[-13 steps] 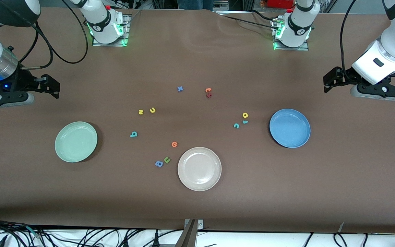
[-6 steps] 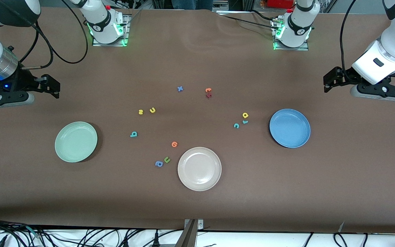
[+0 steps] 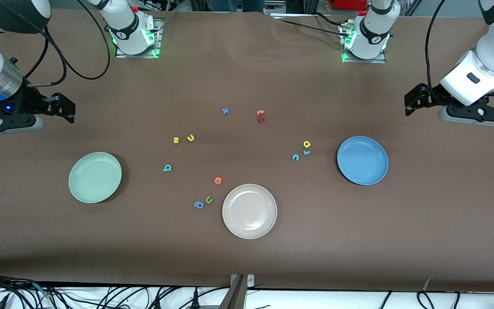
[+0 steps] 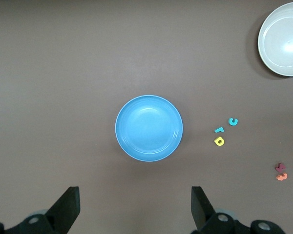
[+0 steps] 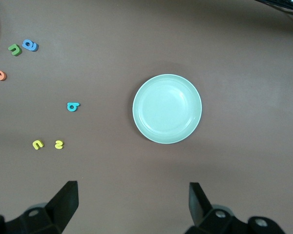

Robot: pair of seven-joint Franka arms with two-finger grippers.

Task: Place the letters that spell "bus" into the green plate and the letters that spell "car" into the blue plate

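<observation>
The green plate (image 3: 94, 177) (image 5: 167, 108) lies toward the right arm's end of the table and holds nothing. Beside it lie the teal "b" (image 3: 167, 168) (image 5: 73, 106), yellow "u" (image 3: 191, 137) and yellow "s" (image 3: 176, 139). The blue plate (image 3: 362, 160) (image 4: 149, 127) lies toward the left arm's end, also with nothing in it. The teal "c" (image 3: 295, 157), teal "r" (image 3: 306, 152) and yellow "a" (image 3: 306, 144) sit close beside it. My right gripper (image 3: 69, 112) (image 5: 132, 204) and left gripper (image 3: 410, 105) (image 4: 135, 209) hover open over bare table at their own ends.
A cream-white plate (image 3: 249, 210) lies nearest the front camera. Near it are a blue "a" (image 3: 198, 205), a green "u" (image 3: 209, 199) and an orange letter (image 3: 218, 180). A blue "x" (image 3: 225, 111), an orange letter (image 3: 260, 113) and a dark red one (image 3: 260, 119) lie nearer the bases.
</observation>
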